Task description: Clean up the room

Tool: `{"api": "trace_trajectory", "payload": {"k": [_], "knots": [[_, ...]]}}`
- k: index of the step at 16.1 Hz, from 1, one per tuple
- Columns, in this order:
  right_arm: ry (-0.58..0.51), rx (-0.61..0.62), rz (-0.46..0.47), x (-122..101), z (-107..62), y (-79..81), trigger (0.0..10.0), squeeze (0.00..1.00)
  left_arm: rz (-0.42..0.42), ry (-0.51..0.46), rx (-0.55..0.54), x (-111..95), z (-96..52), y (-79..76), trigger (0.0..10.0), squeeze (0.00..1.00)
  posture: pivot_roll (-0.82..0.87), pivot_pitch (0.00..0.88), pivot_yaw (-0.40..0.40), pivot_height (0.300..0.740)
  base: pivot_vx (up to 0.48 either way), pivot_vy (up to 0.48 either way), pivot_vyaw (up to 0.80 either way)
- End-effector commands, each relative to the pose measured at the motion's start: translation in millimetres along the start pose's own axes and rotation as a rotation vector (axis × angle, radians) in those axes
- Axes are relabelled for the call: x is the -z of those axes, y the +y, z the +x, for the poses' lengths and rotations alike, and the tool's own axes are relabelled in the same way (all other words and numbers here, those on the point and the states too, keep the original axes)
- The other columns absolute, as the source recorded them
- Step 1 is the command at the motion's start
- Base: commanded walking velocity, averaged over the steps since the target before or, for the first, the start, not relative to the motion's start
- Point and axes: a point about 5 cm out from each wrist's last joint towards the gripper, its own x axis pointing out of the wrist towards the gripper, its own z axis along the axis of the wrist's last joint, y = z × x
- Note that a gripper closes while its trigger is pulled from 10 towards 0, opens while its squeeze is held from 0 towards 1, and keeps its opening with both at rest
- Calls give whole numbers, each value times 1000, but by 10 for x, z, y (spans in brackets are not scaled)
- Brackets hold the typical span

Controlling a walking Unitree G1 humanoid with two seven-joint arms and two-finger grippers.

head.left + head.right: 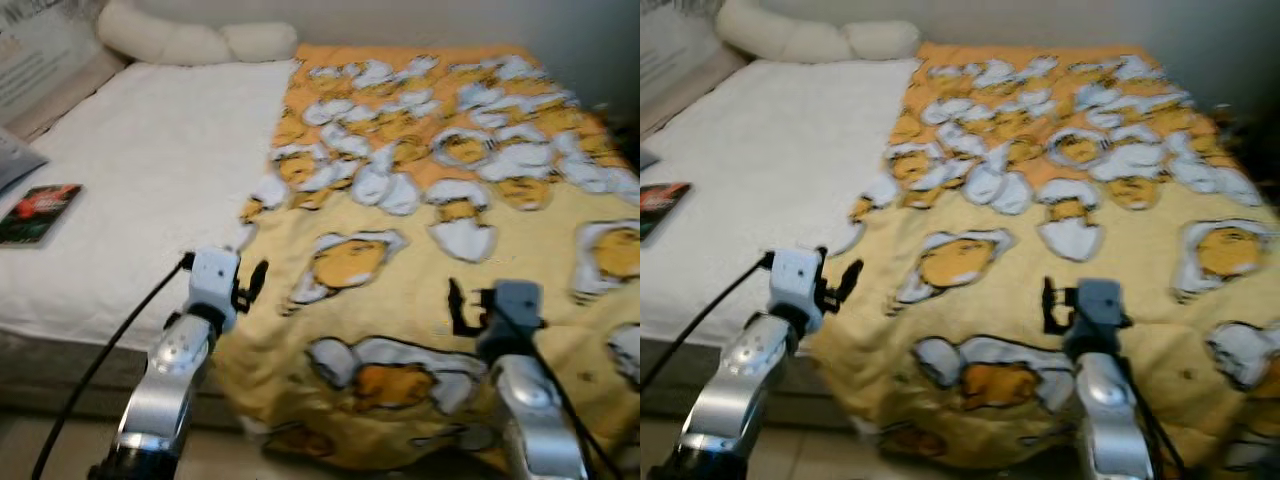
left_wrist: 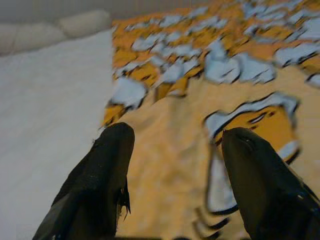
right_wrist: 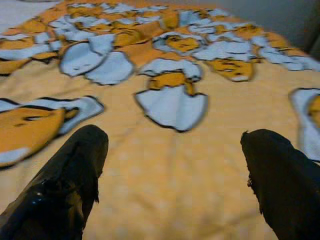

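So the blanket (image 1: 440,230), yellow and orange with cartoon eggs, covers only the right part of the bed (image 1: 140,180), and its left edge runs crooked across the white sheet, which is probably why both arms are up here. The left gripper (image 2: 172,150) hovers right over that crooked edge with fingers spread, nothing between them. The right gripper (image 3: 172,150) sits above the blanket's near end, also wide open and empty. My guess is they're lining up to grab and straighten it. A book (image 1: 38,212) lies on the sheet well left of the blanket, pillows (image 1: 190,40) beyond it.
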Motion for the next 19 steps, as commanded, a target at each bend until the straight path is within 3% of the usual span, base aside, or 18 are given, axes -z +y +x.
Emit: {"api": "trace_trajectory", "payload": {"k": [1, 2, 3, 7, 9, 15, 19], "knots": [[-3, -20, 14, -24, 15, 76, 10000, 1000, 13, 22, -21, 46, -15, 61, 10000, 0, -92, 0, 63, 740, 0, -480, 0], [-2, -22, 14, -25, 17, 77, 10000, 1000, 12, 21, -20, 43, -4, 55, 10000, 0, -92, 0, 63, 740, 0, -480, 0], [-2, -23, 9, -24, 21, 83, 10000, 0, 12, 19, -20, 43, 1, 51, 10000, 0, -91, 0, 60, 740, 0, -480, 0], [5, -13, -8, -15, 45, 78, 10000, 0, 8, 18, -24, 45, 25, 44, 10000, 0, -93, 0, 54, 740, 0, -480, 0], [88, 37, 52, 62, 72, 44, 10000, 0, -14, 39, -46, 72, 46, 57, 10000, 0, -90, 0, 49, 740, 0, 0, -719], [104, 50, 68, 76, 98, 51, 10000, 0, 37, 55, -43, 117, 33, 65, 10000, 0, -76, 0, 34, 740, 0, 0, -755], [122, 79, 76, 116, 68, 28, 10000, 0, 26, 60, -25, 144, 10, 52, 10000, 0, -84, 0, 34, 740, 0, 0, -756]]}}
